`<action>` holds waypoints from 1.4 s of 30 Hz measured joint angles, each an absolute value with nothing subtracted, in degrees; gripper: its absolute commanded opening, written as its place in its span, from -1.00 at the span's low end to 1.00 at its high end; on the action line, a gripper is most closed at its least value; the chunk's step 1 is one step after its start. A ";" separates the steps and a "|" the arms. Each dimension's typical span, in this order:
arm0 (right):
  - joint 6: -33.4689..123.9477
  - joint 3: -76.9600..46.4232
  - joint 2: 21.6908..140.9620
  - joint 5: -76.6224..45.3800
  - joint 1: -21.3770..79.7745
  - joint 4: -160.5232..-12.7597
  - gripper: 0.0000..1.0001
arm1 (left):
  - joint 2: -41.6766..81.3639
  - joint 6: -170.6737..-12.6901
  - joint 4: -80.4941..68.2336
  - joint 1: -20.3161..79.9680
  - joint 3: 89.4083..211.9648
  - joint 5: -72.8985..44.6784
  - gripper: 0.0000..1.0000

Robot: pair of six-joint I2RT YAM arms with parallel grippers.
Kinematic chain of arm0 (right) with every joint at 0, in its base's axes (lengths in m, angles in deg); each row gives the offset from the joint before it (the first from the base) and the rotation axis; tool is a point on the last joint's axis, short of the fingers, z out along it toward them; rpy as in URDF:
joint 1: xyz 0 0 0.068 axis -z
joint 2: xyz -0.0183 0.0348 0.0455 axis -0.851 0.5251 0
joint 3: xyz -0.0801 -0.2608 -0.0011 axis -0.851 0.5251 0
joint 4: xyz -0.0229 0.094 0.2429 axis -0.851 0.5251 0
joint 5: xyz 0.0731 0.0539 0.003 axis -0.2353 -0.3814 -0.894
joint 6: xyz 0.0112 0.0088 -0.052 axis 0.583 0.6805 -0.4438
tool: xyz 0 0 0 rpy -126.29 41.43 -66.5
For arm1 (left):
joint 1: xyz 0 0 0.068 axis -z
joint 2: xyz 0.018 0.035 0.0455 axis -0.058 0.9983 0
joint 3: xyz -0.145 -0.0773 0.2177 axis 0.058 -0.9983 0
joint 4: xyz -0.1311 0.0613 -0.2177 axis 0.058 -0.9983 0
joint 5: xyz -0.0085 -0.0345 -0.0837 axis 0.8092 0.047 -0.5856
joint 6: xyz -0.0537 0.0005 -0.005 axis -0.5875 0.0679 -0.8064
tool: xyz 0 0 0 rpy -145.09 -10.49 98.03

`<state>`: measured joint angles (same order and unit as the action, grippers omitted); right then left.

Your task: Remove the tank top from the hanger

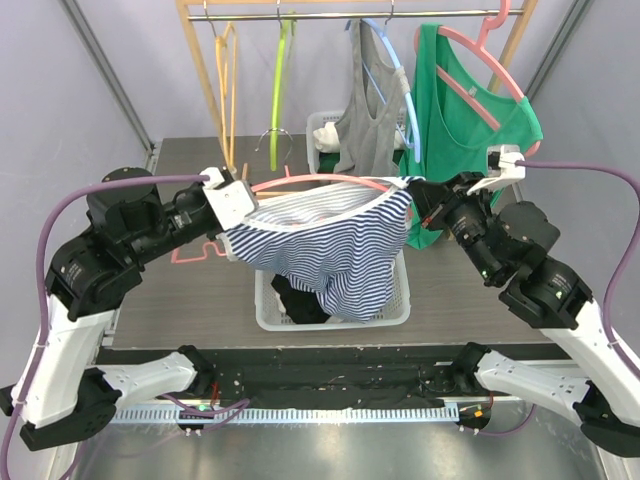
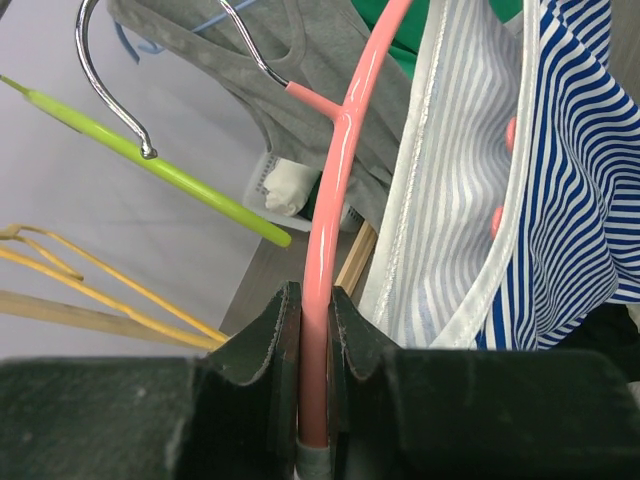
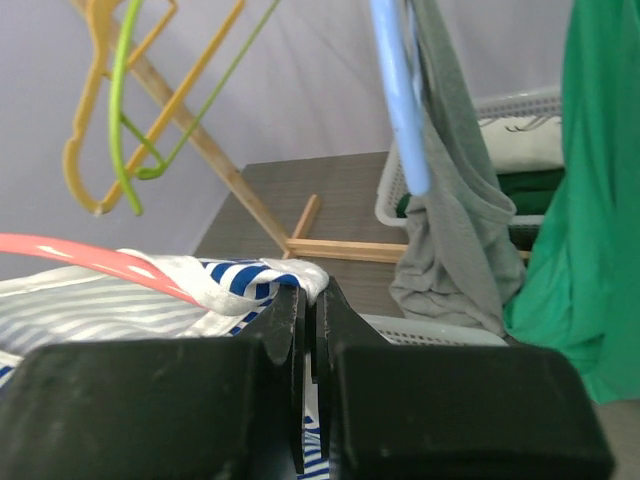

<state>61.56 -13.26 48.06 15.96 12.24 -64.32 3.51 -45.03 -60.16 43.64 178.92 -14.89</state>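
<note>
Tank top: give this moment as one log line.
left end effector: shut on hanger | right end effector: shut on tank top | off: no

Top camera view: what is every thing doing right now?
striped tank top: draped on pink hanger, sagging over white basket
pink hanger: off the rail, held level
left end effector: shut on pink hanger
right end effector: shut on striped tank top
green tank top: hanging on rail
grey tank top: hanging on rail
white basket: dark clothes inside
</note>
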 measured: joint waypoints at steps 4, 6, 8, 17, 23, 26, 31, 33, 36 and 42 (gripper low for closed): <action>61.76 -13.24 49.48 18.76 13.53 -62.00 -0.99 | 3.79 -44.99 -60.46 43.25 180.49 -14.86 -1.00; 61.95 -12.95 50.31 18.65 15.67 -61.35 -0.98 | 4.01 -44.88 -61.01 43.10 181.80 -14.91 -1.00; 62.13 -12.80 50.92 17.49 18.05 -60.95 -0.98 | 4.27 -44.84 -61.53 42.92 183.18 -15.00 -1.00; 62.83 -11.64 51.12 8.75 24.70 -60.04 -0.98 | 4.62 -43.09 -61.66 42.51 183.94 -14.86 -1.00; 62.87 -8.30 50.31 5.69 25.94 -59.23 -0.98 | 5.21 -42.06 -62.54 42.51 184.47 -14.84 -1.00; 63.24 -5.96 49.43 3.51 26.45 -58.94 -0.98 | 5.71 -42.06 -63.30 42.51 185.04 -14.86 -1.00; 64.07 -1.33 47.88 -0.41 26.69 -58.42 -0.99 | 6.41 -43.55 -61.84 42.40 186.87 -15.37 -0.99; 64.16 0.05 47.34 -2.20 26.69 -58.70 -0.98 | 6.65 -44.16 -61.47 42.29 187.53 -15.67 -1.00; 64.07 1.41 45.78 -4.06 26.75 -58.83 -0.81 | 7.40 -45.16 -61.01 42.22 188.45 -15.94 -1.00; 60.25 1.04 41.87 -5.63 27.65 -57.78 0.39 | 7.64 -45.12 -59.41 41.94 187.49 -15.91 -0.99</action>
<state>60.25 1.04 41.87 -5.63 27.65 -57.78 7.64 -45.12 -59.41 41.94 187.49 -15.91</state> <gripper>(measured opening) 0.529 0.165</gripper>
